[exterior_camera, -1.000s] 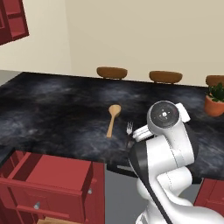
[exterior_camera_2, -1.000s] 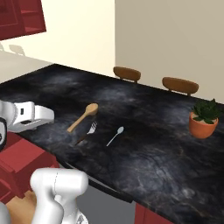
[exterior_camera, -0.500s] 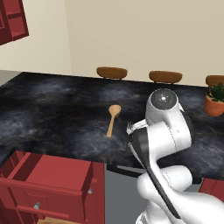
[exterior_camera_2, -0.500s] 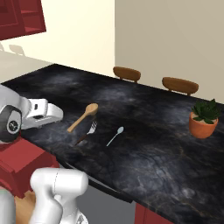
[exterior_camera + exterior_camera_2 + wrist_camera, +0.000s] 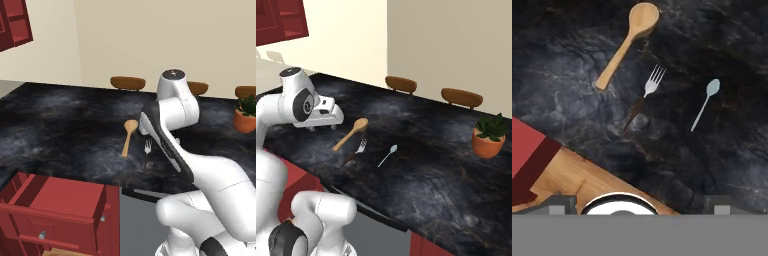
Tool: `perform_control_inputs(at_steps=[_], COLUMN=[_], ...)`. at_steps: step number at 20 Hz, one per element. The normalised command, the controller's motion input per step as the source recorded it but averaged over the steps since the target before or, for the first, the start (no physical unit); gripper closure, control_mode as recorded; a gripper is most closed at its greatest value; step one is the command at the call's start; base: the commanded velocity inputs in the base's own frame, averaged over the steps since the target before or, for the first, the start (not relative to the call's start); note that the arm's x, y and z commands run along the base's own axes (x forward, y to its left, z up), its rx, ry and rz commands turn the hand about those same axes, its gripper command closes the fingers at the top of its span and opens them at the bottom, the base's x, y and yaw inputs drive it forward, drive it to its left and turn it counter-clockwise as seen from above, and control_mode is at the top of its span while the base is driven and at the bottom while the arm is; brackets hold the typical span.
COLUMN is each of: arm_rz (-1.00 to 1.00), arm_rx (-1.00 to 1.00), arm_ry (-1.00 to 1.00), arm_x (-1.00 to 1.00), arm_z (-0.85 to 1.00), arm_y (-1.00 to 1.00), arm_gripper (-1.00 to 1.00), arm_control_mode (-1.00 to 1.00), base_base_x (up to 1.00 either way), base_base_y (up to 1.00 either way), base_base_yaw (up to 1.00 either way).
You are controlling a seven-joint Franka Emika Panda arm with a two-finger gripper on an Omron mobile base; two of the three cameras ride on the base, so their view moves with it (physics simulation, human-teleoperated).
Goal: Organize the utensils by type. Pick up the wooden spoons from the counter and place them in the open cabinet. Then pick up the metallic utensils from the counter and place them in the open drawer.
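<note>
Item: light tan wooden spoon (image 5: 626, 42), round bowl, straight handle, flat on the black marbled tabletop (image 5: 722, 165). Just beside it: silver fork with dark handle (image 5: 643, 98), then thin pale blue teaspoon (image 5: 705, 102). My pincer (image 5: 323, 125) hangs wide and empty, above the tabletop. Advice: I should centre over mid-handle, jaws across it, clear of the fork.

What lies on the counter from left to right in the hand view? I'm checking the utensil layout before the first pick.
wooden spoon → fork → teaspoon
</note>
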Motion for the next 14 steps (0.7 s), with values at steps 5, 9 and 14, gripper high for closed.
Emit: perform_control_inputs(at_steps=[5, 9, 14], arm_rz=[-0.15, -0.35, -0.28], arm_rx=[0.05, 0.00, 0.06], arm_ry=[0.02, 0.02, 0.02], arm_x=[0.74, 0.78, 0.74], arm_z=[-0.50, -0.61, -0.55], arm_y=[0.13, 0.19, 0.03], arm_gripper=[-1.00, -1.00, -1.00], arm_control_mode=[-1.00, -1.00, -1.00], base_base_x=[0.00, 0.00, 0.00], base_base_y=[0.00, 0.00, 0.00], base_base_yaw=[0.00, 0.00, 0.00])
